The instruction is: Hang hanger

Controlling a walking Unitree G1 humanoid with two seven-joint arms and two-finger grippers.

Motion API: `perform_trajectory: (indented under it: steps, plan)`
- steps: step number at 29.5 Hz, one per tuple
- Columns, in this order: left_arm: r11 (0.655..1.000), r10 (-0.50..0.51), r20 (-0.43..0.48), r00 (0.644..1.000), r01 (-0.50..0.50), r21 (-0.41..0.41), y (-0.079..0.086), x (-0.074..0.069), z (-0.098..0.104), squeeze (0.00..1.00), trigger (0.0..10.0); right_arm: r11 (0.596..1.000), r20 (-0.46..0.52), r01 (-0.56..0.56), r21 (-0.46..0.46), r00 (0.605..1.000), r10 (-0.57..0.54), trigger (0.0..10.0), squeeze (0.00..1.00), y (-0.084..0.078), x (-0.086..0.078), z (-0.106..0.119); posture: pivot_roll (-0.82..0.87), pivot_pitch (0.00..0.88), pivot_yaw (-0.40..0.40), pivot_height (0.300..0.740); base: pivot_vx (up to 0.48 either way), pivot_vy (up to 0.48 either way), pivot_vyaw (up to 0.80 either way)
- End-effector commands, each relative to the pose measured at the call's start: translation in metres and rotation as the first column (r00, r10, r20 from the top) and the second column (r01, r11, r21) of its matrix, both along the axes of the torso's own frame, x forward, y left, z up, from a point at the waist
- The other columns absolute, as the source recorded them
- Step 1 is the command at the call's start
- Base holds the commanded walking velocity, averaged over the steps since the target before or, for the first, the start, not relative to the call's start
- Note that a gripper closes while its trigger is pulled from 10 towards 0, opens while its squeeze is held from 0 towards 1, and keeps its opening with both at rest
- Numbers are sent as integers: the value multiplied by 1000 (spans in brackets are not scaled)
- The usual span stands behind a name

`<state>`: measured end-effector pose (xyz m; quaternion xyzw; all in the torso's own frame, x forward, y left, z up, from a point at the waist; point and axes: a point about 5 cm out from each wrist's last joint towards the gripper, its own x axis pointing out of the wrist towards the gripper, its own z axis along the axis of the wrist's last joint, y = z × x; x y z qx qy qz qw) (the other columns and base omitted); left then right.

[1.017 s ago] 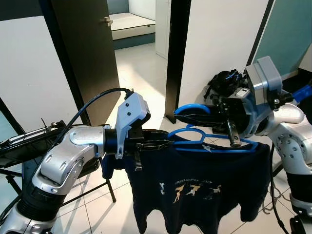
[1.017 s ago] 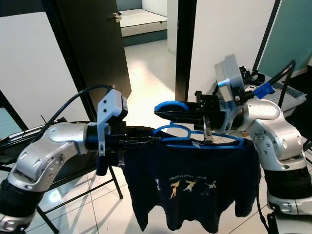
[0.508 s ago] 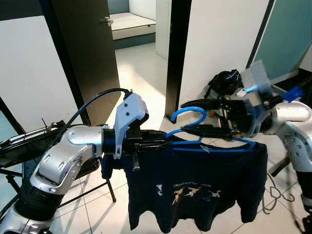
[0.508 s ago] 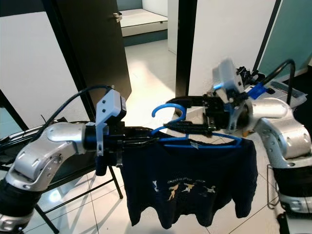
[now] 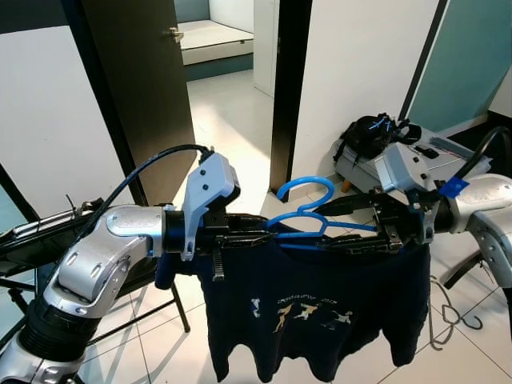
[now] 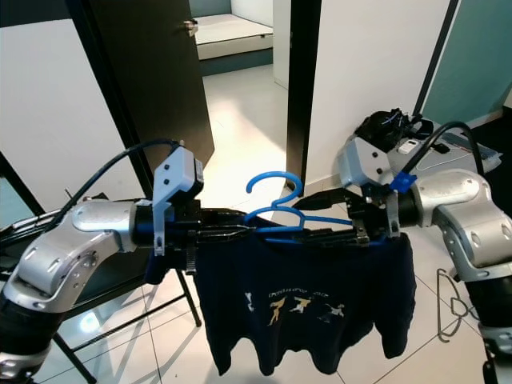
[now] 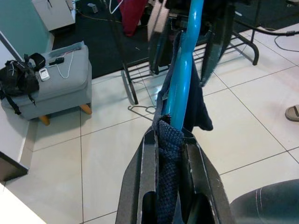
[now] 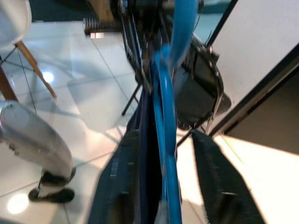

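- Open tiled floor (image 5: 232, 128) ahead, running between a dark door (image 5: 136, 88) on the left and a white wall panel (image 5: 360, 64) on the right toward a further room.
- Blue hanger (image 5: 308, 216) held in mid-air between both arms, hook up and free, dark navy T-shirt (image 5: 308, 308) draped from it.
- Left gripper (image 5: 260, 234) at the hanger's left end, fingers (image 7: 149, 163) clamped on the shirt's shoulder fabric and the blue bar.
- Right gripper (image 5: 332, 224) reaching in from the right along the hanger's other arm; fingers (image 8: 212, 163) spread, with the blue bar and cloth between them, contact unclear from the blurred wrist view.
- Grey padded stool (image 5: 364, 164) behind the right arm, carrying a black bag (image 5: 368, 132) and small gadgets.
- Black folding rack (image 5: 48, 240) low on the left, just behind the left arm.
- Wire hook (image 5: 448, 316) lying on the tiles at lower right.
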<state>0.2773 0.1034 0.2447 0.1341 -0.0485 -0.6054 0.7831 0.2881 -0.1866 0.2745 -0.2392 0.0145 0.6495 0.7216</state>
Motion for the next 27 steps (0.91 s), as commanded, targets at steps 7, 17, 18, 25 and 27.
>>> perform_trajectory:
  steps: [7, 17, 18, 25, 27]
  plan:
    - [999, -46, 17, 999, 46, -26, -3, -6, 6, 0, 0, 999, 22, -12, 33, 1000, 12, 0, 0, 8, 4, 1, 15, 0, 33, 740, 0, 0, 0]
    - [996, -65, 34, 997, 67, -52, -6, -7, 9, 0, 0, 1000, 19, -17, 23, 1000, 16, 0, 0, 7, 5, -1, 11, 0, 31, 740, 0, 0, 0]
    - [996, -57, 46, 997, 60, -58, -6, -8, 10, 0, 2157, 1000, 16, -9, 23, 1000, 9, 0, 0, 6, 5, -2, 10, 0, 30, 740, 0, 0, 0]
    - [994, -20, 17, 1000, 22, -108, 0, -4, 7, 1000, 10000, 999, -4, 48, 22, 999, -48, 0, 0, 3, 9, -15, 9, 0, 33, 740, 0, 0, 0]
    - [988, 45, 5, 999, -43, -150, 6, 2, 5, 1000, 10000, 996, -15, 82, 26, 997, -82, 0, 0, 1, 10, -21, 7, 0, 35, 740, 0, 0, 0]
